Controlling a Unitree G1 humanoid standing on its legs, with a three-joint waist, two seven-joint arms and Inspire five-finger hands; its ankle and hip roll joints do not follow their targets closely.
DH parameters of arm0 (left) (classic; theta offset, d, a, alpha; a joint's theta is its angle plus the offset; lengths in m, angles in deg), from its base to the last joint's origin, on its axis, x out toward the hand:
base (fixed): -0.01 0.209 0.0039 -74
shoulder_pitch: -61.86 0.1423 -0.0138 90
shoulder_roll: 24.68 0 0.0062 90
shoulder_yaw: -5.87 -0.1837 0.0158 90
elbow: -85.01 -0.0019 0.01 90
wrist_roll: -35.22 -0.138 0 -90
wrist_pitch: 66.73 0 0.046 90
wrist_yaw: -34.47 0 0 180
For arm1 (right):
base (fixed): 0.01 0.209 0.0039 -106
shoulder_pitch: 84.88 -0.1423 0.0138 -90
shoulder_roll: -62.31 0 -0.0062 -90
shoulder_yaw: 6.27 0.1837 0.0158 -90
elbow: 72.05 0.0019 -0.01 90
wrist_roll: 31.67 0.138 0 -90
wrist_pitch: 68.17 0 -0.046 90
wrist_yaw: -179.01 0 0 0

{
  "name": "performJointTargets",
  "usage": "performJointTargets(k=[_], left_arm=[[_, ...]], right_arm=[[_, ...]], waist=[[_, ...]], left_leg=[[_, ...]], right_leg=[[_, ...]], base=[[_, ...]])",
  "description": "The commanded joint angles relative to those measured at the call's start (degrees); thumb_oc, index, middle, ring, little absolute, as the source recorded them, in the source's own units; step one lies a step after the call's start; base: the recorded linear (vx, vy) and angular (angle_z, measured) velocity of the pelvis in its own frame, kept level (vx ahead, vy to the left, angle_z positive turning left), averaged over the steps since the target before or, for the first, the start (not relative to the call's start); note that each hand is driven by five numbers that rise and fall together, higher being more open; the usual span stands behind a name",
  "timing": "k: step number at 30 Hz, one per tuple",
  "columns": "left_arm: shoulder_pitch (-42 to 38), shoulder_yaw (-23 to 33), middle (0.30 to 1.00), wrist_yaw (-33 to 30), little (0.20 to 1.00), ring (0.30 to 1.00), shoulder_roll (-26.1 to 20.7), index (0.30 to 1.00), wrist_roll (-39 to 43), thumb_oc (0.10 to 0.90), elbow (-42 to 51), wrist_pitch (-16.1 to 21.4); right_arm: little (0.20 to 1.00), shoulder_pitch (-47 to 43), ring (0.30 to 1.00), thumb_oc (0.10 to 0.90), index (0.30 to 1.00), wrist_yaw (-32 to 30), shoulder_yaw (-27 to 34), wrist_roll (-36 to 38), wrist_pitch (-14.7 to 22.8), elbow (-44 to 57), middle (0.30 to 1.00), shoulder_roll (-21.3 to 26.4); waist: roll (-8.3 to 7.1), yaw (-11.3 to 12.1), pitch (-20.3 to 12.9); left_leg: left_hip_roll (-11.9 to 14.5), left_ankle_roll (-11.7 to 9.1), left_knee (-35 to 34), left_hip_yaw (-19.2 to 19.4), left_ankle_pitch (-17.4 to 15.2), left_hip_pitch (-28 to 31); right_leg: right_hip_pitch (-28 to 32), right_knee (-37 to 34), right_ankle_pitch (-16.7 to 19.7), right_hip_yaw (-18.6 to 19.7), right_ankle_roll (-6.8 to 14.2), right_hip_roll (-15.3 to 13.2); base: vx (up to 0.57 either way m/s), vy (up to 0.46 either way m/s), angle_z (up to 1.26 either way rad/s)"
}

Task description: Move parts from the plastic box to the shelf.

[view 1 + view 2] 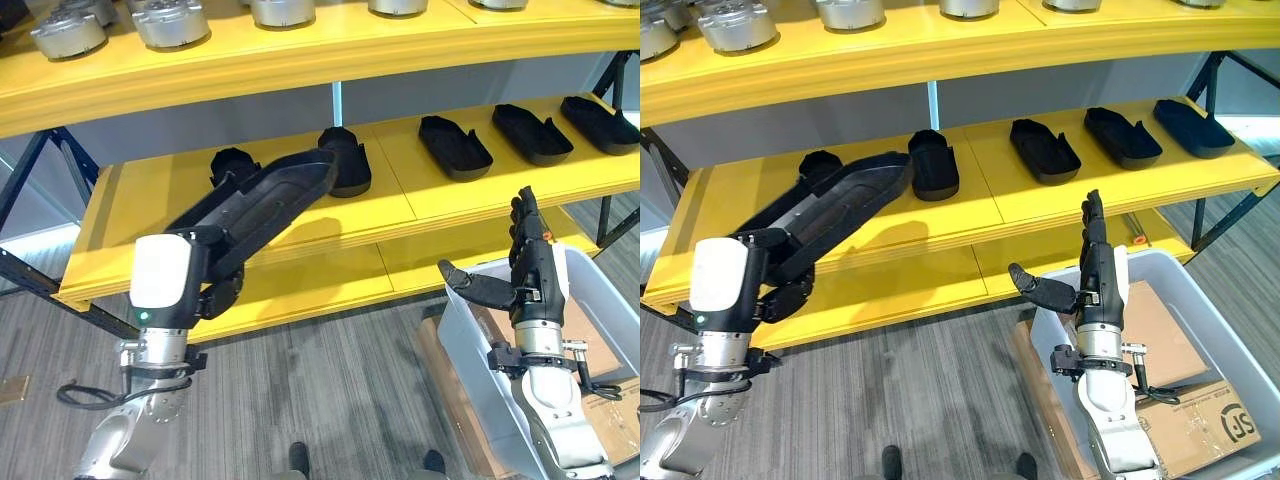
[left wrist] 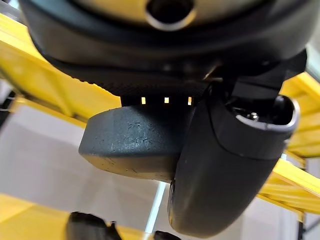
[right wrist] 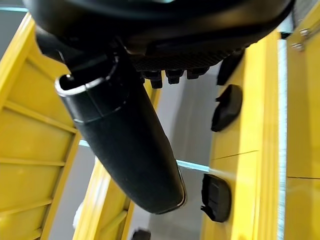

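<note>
Left hand holds a black part at the yellow shelf.
The left hand (image 1: 215, 285) has its fingers curled around the long black part (image 1: 265, 200), above the shelf (image 1: 150, 190). The right hand (image 1: 527, 265), fingers straight and thumb spread, is over the plastic box (image 1: 470, 335).

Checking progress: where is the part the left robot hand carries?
The black part is in the left robot hand, raised over the middle shelf's left side, beside the leftmost placed parts.
</note>
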Motion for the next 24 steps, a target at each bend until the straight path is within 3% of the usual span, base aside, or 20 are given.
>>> performJointTargets(k=[1,2,4,5,8,10,12,15,19,24], left_arm=[[-3.98,6.22,0.300,-6.25,0.300,0.300,0.25,0.300,0.79,0.400,5.91,2.20],[-3.08,7.33,0.300,-6.85,0.300,0.300,0.21,0.300,0.87,0.400,5.43,1.42],[-2.14,8.63,0.300,-7.39,0.300,0.300,0.06,0.300,1.11,0.400,5.14,0.82],[-2.49,9.47,0.300,-7.30,0.300,0.300,-0.10,0.300,1.87,0.400,4.01,1.06],[-2.98,9.55,0.300,-7.43,0.300,0.300,0.26,0.300,2.63,0.400,2.91,2.22],[-2.25,10.09,0.300,-8.27,0.300,0.300,0.67,0.300,3.28,0.400,2.64,2.59],[-2.12,10.33,0.300,-7.65,0.300,0.300,0.80,0.300,4.09,0.400,2.67,3.18],[-2.05,9.53,0.300,-6.84,0.300,0.300,1.34,0.300,4.18,0.400,2.78,4.06],[-0.91,9.21,0.300,-8.66,0.300,0.300,1.65,0.300,3.73,0.400,3.05,3.86],[-0.28,9.66,0.300,-9.63,0.300,0.300,2.36,0.300,3.60,0.400,2.77,1.61]], right_arm=[[1.000,-5.60,1.000,0.900,1.000,1.12,1.71,-1.56,5.83,4.37,1.000,4.03],[1.000,-6.38,1.000,0.900,1.000,2.51,1.30,-1.65,5.57,4.06,1.000,3.86],[1.000,-7.45,1.000,0.900,1.000,3.89,0.63,-1.26,5.46,3.65,1.000,3.70],[1.000,-7.68,1.000,0.900,1.000,4.29,0.17,-1.40,5.24,3.72,1.000,4.10],[1.000,-6.73,1.000,0.900,1.000,5.07,0.87,-1.34,4.79,4.36,1.000,4.90],[1.000,-6.48,1.000,0.900,1.000,6.85,1.41,-0.92,5.45,4.37,1.000,5.28],[1.000,-5.59,1.000,0.900,1.000,7.73,2.13,-0.07,5.48,4.84,1.000,5.65],[1.000,-3.06,1.000,0.900,1.000,11.23,3.53,2.32,6.02,5.35,1.000,6.32],[1.000,-1.14,1.000,0.900,1.000,16.47,3.84,4.53,7.55,5.29,1.000,6.50],[1.000,-1.76,1.000,0.900,1.000,18.10,2.60,10.53,7.67,4.14,1.000,6.58]], waist=[[2.55,-0.91,-4.88],[2.43,0.20,-4.85],[2.36,1.22,-4.55],[2.31,1.18,-4.17],[1.90,0.73,-4.14],[1.50,0.74,-3.56],[1.17,-0.10,-2.88],[0.56,-1.86,-2.84],[0.22,-3.31,-2.42],[0.30,-2.61,-3.73]], left_leg=[[-0.19,2.08,-0.47,3.99,-6.58,2.17],[-0.52,2.31,-0.47,5.49,-6.84,2.46],[-0.71,2.64,-0.47,6.82,-7.26,2.97],[-1.37,3.60,-0.47,5.52,-7.69,2.53],[-2.42,4.93,-0.47,3.81,-6.99,1.75],[-3.04,5.74,-0.42,3.55,-6.84,1.81],[-3.61,6.49,-0.35,1.55,-6.87,1.92],[-4.70,6.43,-0.47,-2.35,-6.90,1.80],[-5.10,6.27,-0.47,-5.53,-8.14,2.88],[-3.77,4.73,-0.47,-4.21,-7.72,3.91]], right_leg=[[-1.26,-2.19,0.80,-5.59,-0.19,5.31],[-1.46,-1.69,1.19,-8.90,-0.19,5.21],[-1.96,-0.03,0.94,-11.45,-0.35,5.12],[-2.73,2.37,-2.35,-8.77,-1.10,7.19],[-3.67,5.69,-5.43,-5.48,-2.41,10.39],[-5.03,9.53,-4.82,-4.59,-2.72,11.02],[-6.55,12.10,-5.66,-0.60,-3.26,13.45],[-6.45,5.98,-5.88,5.97,-5.43,17.60],[-8.44,0.01,-0.32,11.18,-4.31,18.54],[-4.98,-3.66,-0.49,9.26,-5.26,18.54]], base=[[0.00,0.165,-0.09],[0.05,0.164,-0.24],[0.00,0.156,-0.62],[-0.03,0.108,-0.72],[0.03,0.086,-0.03],[0.04,0.050,0.37],[0.10,-0.044,0.09],[0.12,-0.134,0.78],[0.12,-0.230,0.46],[0.13,-0.281,0.27]])
